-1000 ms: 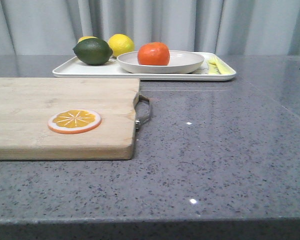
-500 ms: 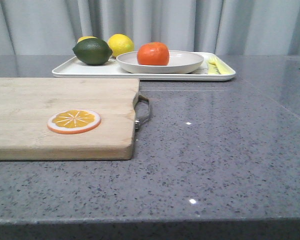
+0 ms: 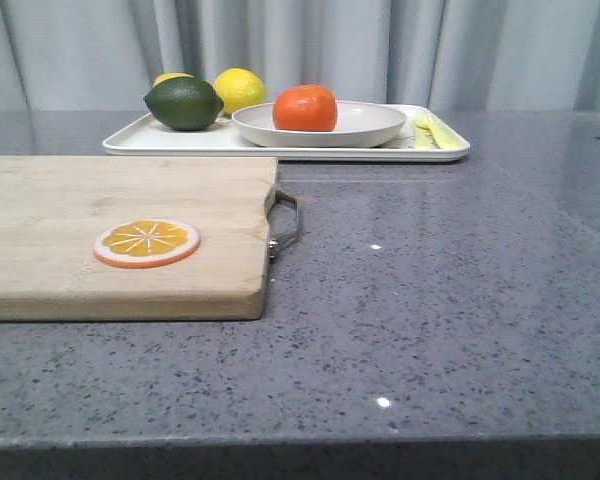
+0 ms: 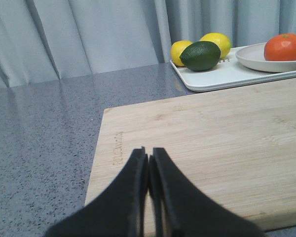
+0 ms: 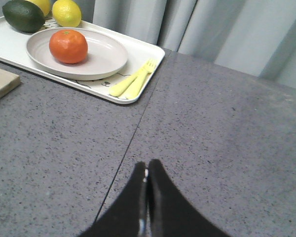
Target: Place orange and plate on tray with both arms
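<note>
Nearest the front edge of the speckled grey tabletop (image 3: 430, 330) lies a wooden cutting board (image 3: 120, 235) at the left side, carrying a flat orange slice (image 3: 146, 243). My left gripper (image 4: 149, 170) hangs over that board with its fingers pressed together, holding nothing; my right gripper (image 5: 147, 182) is likewise closed and empty over bare stone. Toward the far edge sits the white tray (image 3: 180, 140), well apart from both grippers. On it rests the off-white plate (image 3: 365, 125), and the glossy orange (image 3: 305, 108) sits in the plate. Beside the plate are a dark green fruit (image 3: 184, 103), two lemons (image 3: 239, 89) and yellow cutlery (image 5: 130, 84). Grey curtains (image 3: 310, 45) hang behind.
</note>
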`<state>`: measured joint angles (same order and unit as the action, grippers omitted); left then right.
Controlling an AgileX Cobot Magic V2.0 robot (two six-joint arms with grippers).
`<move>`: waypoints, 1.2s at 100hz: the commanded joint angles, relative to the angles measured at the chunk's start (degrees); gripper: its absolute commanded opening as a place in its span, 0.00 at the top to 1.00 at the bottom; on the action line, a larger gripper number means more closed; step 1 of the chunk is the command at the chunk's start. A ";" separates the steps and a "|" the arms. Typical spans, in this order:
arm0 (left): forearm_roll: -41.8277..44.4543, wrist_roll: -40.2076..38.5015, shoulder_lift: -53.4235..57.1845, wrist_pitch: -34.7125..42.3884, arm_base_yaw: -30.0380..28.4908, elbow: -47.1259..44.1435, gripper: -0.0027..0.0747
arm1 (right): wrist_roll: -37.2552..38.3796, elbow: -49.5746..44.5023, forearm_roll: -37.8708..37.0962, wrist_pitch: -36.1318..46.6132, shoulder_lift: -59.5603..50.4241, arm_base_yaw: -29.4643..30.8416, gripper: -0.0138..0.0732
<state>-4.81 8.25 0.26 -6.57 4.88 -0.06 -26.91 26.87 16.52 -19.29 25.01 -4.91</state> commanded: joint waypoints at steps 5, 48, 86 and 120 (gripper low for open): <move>-0.16 -0.49 1.92 4.32 -0.20 -0.48 0.99 | 6.00 -5.36 -6.98 8.66 -6.69 -0.38 0.96; -0.16 -0.49 1.92 4.32 -0.20 -0.48 0.99 | 24.94 -25.65 -20.33 17.80 -26.23 -1.23 0.96; -0.16 -0.49 1.92 4.32 -0.20 -0.48 0.99 | 25.01 -27.24 -20.56 19.66 -26.29 -1.23 0.96; -0.16 -0.49 1.92 4.32 -0.20 -0.48 0.99 | 25.01 -27.24 -20.56 19.66 -26.29 -1.23 0.96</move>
<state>-4.81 8.25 0.26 -6.57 4.88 -0.06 -2.17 -1.59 -3.36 -4.45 -0.59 -6.15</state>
